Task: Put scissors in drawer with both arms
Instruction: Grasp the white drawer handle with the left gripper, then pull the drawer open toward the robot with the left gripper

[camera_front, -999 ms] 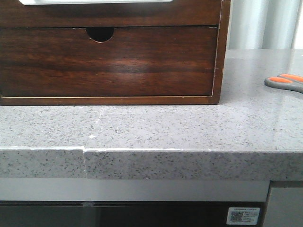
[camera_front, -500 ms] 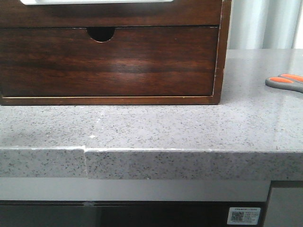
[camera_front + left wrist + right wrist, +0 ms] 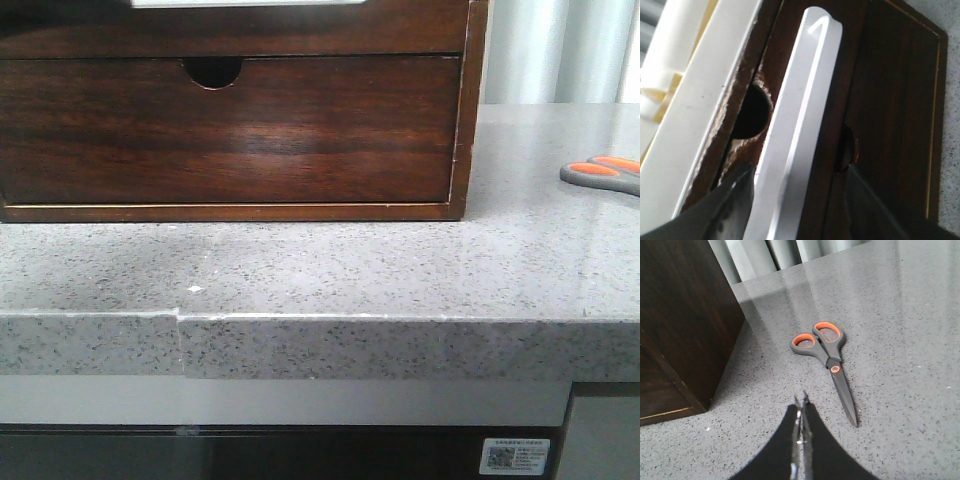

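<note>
Front view, scissors (image 3: 604,174): at the right edge, flat on the grey speckled worktop (image 3: 330,270), well apart from the wooden cabinet (image 3: 235,110).
Front view, drawer (image 3: 240,4): white sliver at top edge; part of an arm shows, blurred, at upper left.
Left wrist view, left pincer (image 3: 799,189): fingers spread either side of the drawer's white rim (image 3: 797,130).
Left wrist view, risk: a finger may slip off the glossy front or catch the finger notch (image 3: 751,111).
Right wrist view, right pincer (image 3: 801,405): fingers pressed together, empty, near the scissors' blades.
Right wrist view, risk: a closed pincer cannot grasp; flat blades may skid. Nothing lies between.

Kitchen-like, speckled grey stone countertop (image 3: 400,270)
</note>
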`<action>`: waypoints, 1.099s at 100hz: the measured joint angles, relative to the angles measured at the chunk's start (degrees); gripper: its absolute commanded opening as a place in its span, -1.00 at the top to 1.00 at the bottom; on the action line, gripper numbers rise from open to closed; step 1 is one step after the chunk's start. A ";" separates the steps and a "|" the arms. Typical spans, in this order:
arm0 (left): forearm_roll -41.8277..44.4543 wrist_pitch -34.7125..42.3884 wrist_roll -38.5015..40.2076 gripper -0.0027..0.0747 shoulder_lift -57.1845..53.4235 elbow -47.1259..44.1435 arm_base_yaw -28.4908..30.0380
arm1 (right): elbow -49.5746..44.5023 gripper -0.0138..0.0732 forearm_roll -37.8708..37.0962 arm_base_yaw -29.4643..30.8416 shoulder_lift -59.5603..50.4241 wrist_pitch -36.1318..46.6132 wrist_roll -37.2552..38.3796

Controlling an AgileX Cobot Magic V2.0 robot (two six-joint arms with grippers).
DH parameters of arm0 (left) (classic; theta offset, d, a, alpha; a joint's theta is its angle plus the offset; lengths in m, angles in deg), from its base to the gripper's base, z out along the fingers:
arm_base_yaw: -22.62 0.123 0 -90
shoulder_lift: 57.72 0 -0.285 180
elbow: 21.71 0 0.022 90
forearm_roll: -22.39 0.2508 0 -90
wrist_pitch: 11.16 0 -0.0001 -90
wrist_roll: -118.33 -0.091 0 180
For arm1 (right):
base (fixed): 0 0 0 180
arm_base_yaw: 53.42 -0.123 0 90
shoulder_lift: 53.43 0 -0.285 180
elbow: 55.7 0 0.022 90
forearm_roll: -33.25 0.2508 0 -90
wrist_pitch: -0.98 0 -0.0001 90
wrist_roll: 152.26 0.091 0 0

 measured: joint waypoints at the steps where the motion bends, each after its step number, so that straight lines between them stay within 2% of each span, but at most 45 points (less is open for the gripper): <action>1: 0.39 -0.14 0.00 -0.02 0.16 0.30 -0.01 | 0.00 0.82 0.00 0.00 0.00 0.00 0.00; 13: 2.28 -2.15 0.00 0.18 2.19 1.98 -0.88 | 0.00 0.82 0.10 0.00 0.00 0.00 0.00; 36: 2.64 -4.19 -0.28 0.97 3.51 3.54 -0.93 | 0.00 0.82 0.10 0.00 0.00 0.00 0.00; 85: 3.91 -4.83 -1.52 0.98 3.31 3.67 -1.15 | 0.00 0.82 0.10 0.00 0.00 0.00 0.00; 110: 3.99 -6.17 -1.08 0.98 -1.31 0.81 -3.97 | 0.00 0.82 0.10 0.00 0.00 0.00 0.00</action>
